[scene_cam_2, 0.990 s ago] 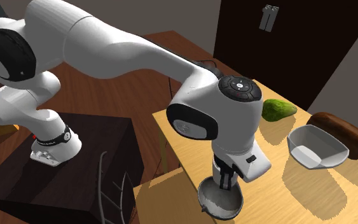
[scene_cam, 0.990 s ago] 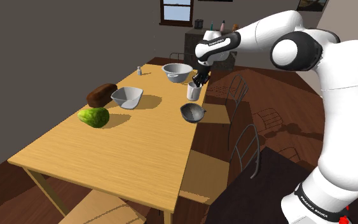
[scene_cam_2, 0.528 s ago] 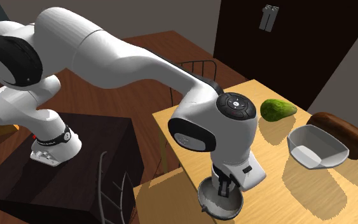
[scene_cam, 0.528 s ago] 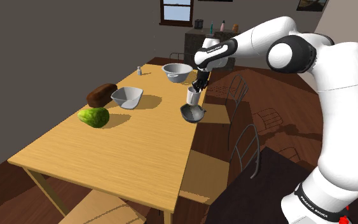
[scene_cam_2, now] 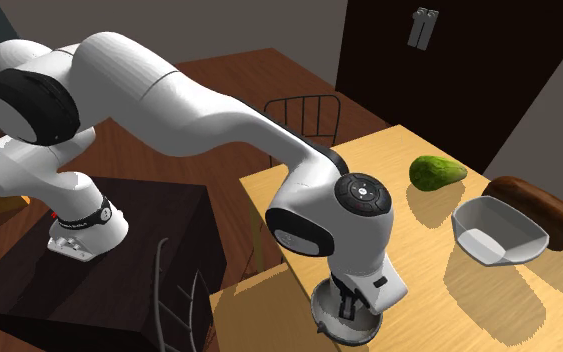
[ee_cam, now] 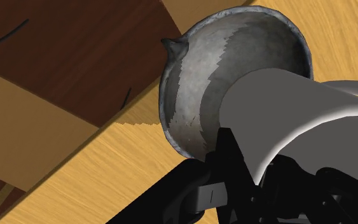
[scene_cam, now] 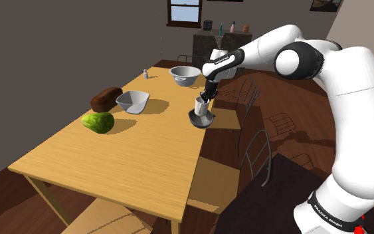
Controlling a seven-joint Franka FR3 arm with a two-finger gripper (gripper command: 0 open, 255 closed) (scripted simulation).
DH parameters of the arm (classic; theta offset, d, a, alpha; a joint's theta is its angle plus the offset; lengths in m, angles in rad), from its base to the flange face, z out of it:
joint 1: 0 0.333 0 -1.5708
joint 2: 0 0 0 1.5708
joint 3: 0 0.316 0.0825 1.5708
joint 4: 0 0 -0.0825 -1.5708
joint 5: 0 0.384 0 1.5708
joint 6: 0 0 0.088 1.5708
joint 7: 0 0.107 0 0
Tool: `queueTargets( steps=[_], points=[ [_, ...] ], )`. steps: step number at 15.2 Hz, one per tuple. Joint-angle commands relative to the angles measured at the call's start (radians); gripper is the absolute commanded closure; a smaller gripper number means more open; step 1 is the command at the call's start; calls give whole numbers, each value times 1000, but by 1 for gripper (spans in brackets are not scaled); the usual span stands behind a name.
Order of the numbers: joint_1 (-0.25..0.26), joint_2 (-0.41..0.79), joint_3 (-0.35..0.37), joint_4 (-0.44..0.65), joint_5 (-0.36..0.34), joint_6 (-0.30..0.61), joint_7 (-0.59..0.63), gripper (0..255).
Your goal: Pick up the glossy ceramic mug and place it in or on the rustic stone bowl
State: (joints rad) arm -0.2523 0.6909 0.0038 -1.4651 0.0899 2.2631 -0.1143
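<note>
The gripper (scene_cam: 206, 94) is clenched on the wall of the white mug (scene_cam: 200, 105), which hangs upright, long axis 12-to-6 in the shoulder view. The mug's base sits at the rim of the grey stone bowl (scene_cam: 195, 121), directly at the gripper's 6 o'clock. Count: one mug, one stone bowl, one round white bowl (scene_cam: 185, 74), one squarish white bowl (scene_cam: 132, 101), one loaf (scene_cam: 105, 99), one green fruit (scene_cam: 98, 121)

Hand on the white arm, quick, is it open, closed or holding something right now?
Hand: closed on the pale grey mug, holding it over the dark grey rough-surfaced bowl.
</note>
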Motion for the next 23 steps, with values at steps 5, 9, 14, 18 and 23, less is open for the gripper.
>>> queueTargets(
  steps=[5, 9, 14, 18, 23],
  points=[
    [0, 7, 0, -3, 1, 11, -1, 255],
    [0, 7, 0, -3, 1, 11, -1, 0],
    [0, 7, 0, -3, 1, 11, -1, 0],
    [-4, -72, -2, -4, -2, -68, 0, 0],
    [-4, -72, -2, -4, -2, -68, 0, 0]
  ],
)
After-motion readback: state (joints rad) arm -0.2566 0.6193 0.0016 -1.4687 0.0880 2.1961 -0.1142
